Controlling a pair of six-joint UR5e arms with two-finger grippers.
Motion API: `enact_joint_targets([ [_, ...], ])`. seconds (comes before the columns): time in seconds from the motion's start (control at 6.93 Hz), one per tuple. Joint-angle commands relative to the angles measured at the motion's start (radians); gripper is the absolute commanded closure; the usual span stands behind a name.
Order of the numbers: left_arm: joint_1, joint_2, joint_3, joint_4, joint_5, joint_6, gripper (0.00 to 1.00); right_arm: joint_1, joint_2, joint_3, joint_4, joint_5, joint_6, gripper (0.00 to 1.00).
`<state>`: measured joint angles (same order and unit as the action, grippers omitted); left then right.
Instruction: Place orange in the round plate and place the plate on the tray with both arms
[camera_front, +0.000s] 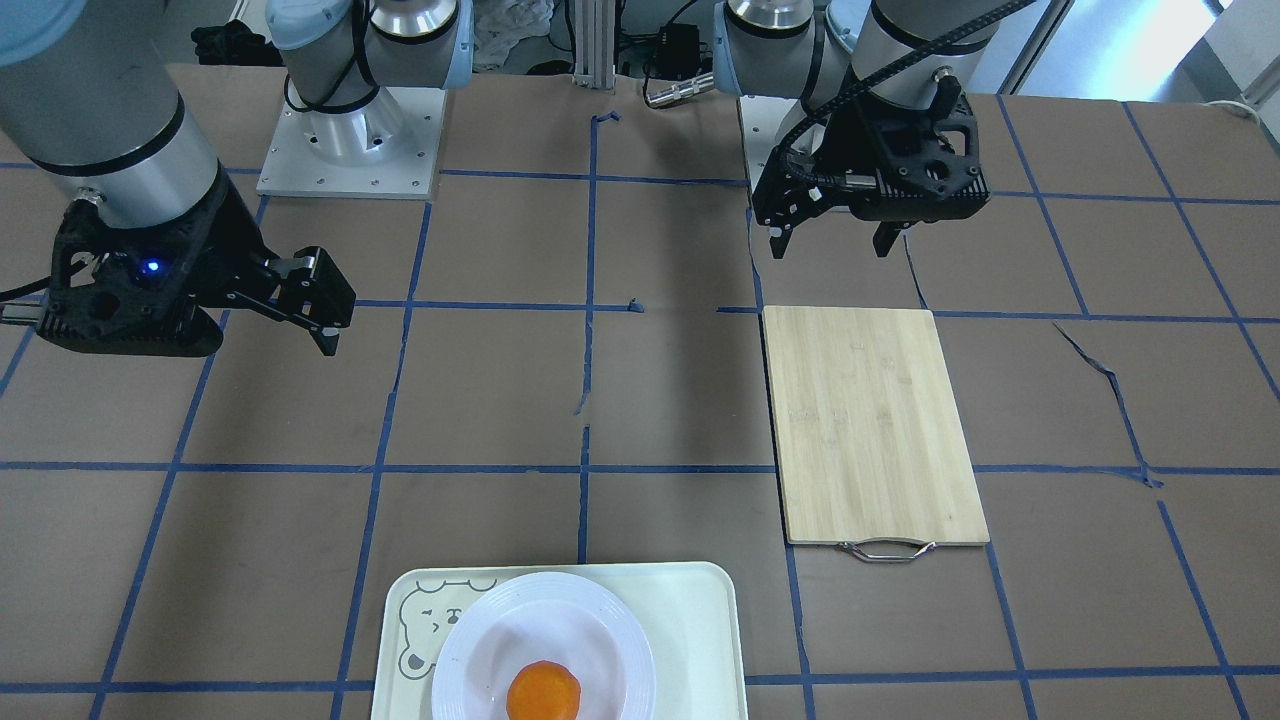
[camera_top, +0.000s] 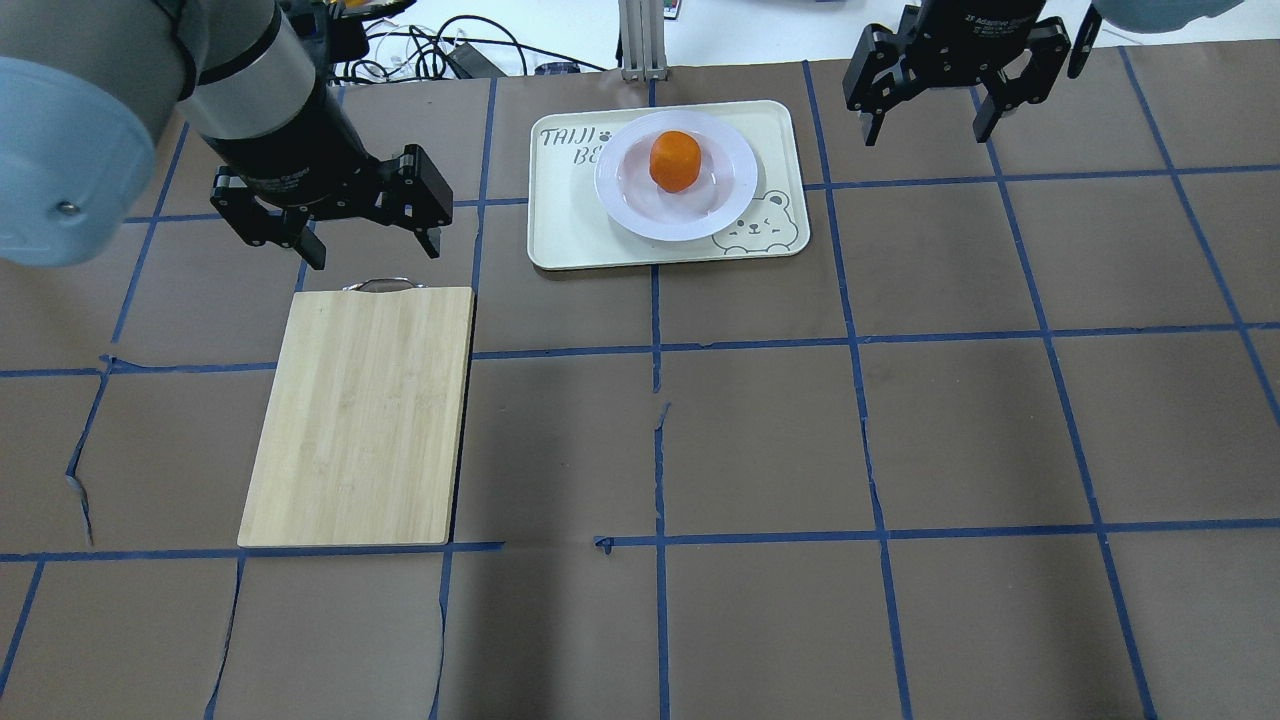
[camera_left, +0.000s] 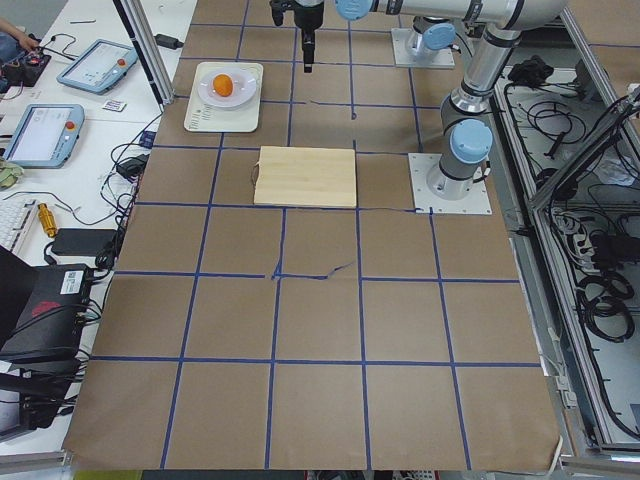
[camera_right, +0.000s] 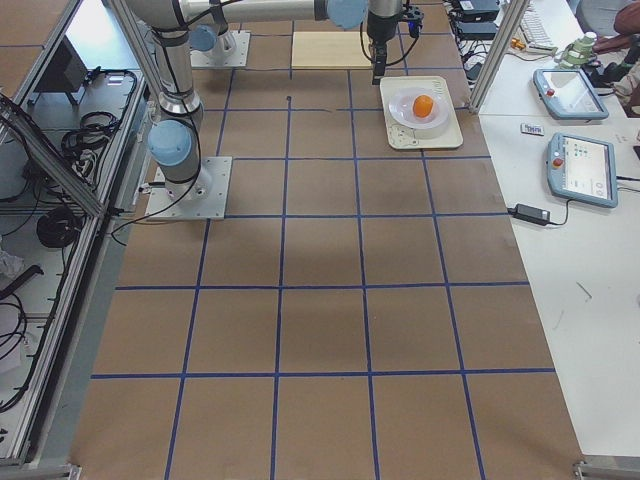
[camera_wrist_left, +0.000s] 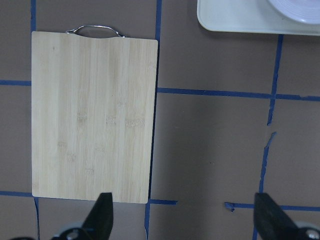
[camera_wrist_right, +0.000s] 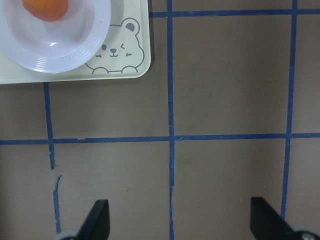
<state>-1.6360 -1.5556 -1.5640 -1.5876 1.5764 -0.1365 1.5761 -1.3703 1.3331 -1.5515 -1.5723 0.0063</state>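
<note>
Left end effector (camera_top: 372, 255), right end effector (camera_top: 927, 135) gape, flanking tray (camera_top: 570, 230) edges.

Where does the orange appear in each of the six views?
Front-facing: the orange at bottom edge, left of centre.
Overhead: top centre.
Exterior left: top left.
Exterior right: top, right of centre.
Left wrist: not in it.
Right wrist: top-left corner, cut off.
Shared landmark: the round plate under it, on the tray.

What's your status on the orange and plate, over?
Left gripper, right gripper: jaws open, empty. Orange in round plate, plate on tray. Cutting board apart from tray, nothing blocking.
</note>
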Motion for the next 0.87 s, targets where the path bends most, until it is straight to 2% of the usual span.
enact_joint_targets([
  [0.0,0.001,0.002,0.001,0.0,0.002,0.0,0.0,0.001,-0.004,0.001,-0.001,-0.012,-0.028,0.0],
  [0.43,0.001,0.005,-0.004,-0.002,0.004,0.003,0.0,0.001,0.002,0.001,0.002,-0.017,-0.022,0.0],
  [0.72,0.001,0.006,-0.004,-0.002,0.004,0.003,0.0,0.001,-0.004,0.037,-0.002,-0.015,-0.014,0.0],
])
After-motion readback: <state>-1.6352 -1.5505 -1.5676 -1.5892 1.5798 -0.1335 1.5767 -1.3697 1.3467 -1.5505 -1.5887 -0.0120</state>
